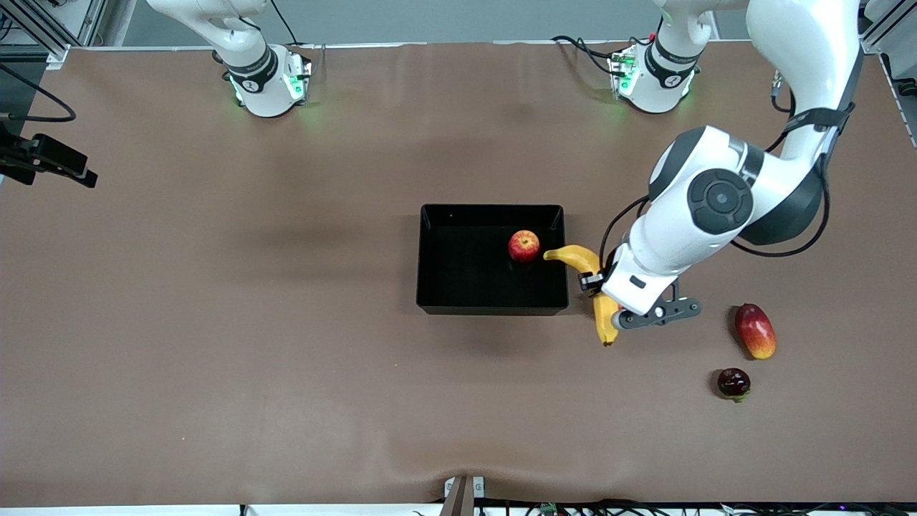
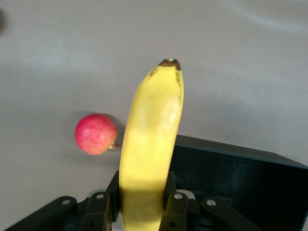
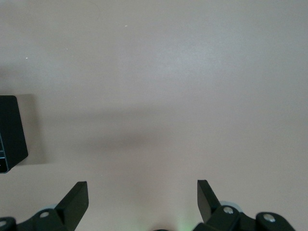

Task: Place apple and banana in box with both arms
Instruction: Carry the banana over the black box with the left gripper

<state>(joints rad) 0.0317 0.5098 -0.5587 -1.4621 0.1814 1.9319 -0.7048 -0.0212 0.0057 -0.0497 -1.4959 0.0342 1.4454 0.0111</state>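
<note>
The black box (image 1: 430,287) sits mid-table with the red apple (image 1: 524,246) inside it, near the wall at the left arm's end. My left gripper (image 1: 600,290) is shut on the yellow banana (image 1: 582,259) at its middle and holds it over that wall. One banana tip reaches over the box and the other hangs over the table. In the left wrist view the fingers (image 2: 176,202) clamp the banana (image 2: 151,144) beside the box (image 2: 250,187). My right gripper (image 3: 143,190) is open and empty over bare table; a corner of the box (image 3: 10,132) shows there.
A red-yellow mango (image 1: 754,330) and a small dark red fruit (image 1: 733,383) lie toward the left arm's end, nearer the front camera than the box. A pinkish-red round fruit with a nub (image 2: 95,134) lies on the table under the left hand.
</note>
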